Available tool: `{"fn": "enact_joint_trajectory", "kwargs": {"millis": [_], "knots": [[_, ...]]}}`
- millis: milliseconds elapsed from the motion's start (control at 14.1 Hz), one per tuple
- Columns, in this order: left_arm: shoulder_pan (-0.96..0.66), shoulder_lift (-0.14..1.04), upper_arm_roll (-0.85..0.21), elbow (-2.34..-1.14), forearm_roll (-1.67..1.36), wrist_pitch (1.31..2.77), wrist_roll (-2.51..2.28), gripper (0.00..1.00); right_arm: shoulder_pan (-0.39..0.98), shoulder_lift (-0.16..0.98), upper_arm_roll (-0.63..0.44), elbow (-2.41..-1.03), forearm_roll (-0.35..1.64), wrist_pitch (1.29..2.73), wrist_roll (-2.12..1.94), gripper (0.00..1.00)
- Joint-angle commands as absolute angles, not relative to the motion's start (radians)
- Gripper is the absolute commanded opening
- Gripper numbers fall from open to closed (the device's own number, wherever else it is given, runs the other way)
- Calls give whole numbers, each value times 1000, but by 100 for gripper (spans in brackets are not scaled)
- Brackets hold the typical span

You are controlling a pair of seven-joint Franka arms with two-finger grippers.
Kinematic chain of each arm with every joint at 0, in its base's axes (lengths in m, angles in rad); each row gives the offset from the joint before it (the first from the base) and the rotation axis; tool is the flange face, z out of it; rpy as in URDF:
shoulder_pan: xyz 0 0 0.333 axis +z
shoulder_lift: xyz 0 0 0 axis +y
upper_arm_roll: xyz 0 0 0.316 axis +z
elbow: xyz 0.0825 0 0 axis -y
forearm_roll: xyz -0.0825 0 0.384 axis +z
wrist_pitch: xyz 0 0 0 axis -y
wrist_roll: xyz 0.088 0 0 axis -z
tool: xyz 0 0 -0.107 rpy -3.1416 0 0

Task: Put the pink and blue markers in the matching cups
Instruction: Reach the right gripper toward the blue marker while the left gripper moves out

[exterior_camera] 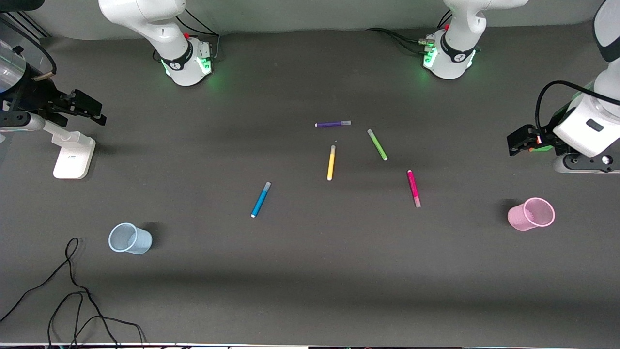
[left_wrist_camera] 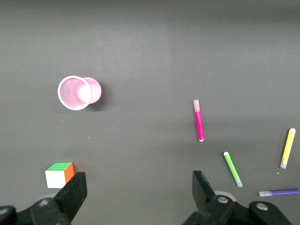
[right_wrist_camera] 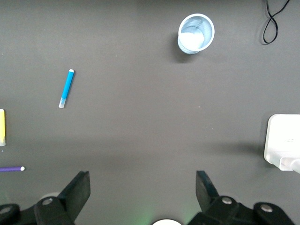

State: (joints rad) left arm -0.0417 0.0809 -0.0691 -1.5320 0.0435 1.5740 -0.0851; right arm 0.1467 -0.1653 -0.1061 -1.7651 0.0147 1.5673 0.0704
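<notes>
Nearest the front camera, a loose black cable (exterior_camera: 72,291) is seen coiled on the dark matte table (exterior_camera: 310,271) at the right arm's end. Just farther from the camera stands the blue cup (exterior_camera: 130,238), a pale translucent tumbler with a round rim, upright and holding nothing. The pink cup (exterior_camera: 532,214), of the same ribbed translucent plastic, is set upright toward the left arm's end.

Between the cups, well apart from both, the pens are scattered flat. The blue marker (exterior_camera: 260,199), a slim bright cylinder with a pale cap and white tip, lies nearest the blue cup. The pink marker (exterior_camera: 413,188), magenta with a greyish end, lies nearest the pink cup. A yellow pen (exterior_camera: 331,163), a green pen (exterior_camera: 377,144) and a purple pen (exterior_camera: 333,124) lie farther from the camera.

The left gripper (left_wrist_camera: 136,197) is held high over the table at its own end, fingers spread wide and holding nothing; a small coloured cube (left_wrist_camera: 60,174) is seen below it. The right gripper (right_wrist_camera: 143,194) is likewise spread wide over bare table, beside a white stand (exterior_camera: 73,154).
</notes>
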Motion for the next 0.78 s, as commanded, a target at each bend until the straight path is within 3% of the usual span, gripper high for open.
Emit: {"fn": "enact_joint_trajectory", "kwargs": {"millis": [0,426,710], "knots": [[-38,89,-71,-1508,52,1557,-51,100,140,-150,-95,-1736,-6,1543,97,100],[-40,89,-72,-1508,54,1549,-49,100,149,-71,-49,-1732,26,1601,144,100],[-41,115,-74,-1523,52,1478,-48,100,150,151,101,-1578,69,1655,349,100]]}}
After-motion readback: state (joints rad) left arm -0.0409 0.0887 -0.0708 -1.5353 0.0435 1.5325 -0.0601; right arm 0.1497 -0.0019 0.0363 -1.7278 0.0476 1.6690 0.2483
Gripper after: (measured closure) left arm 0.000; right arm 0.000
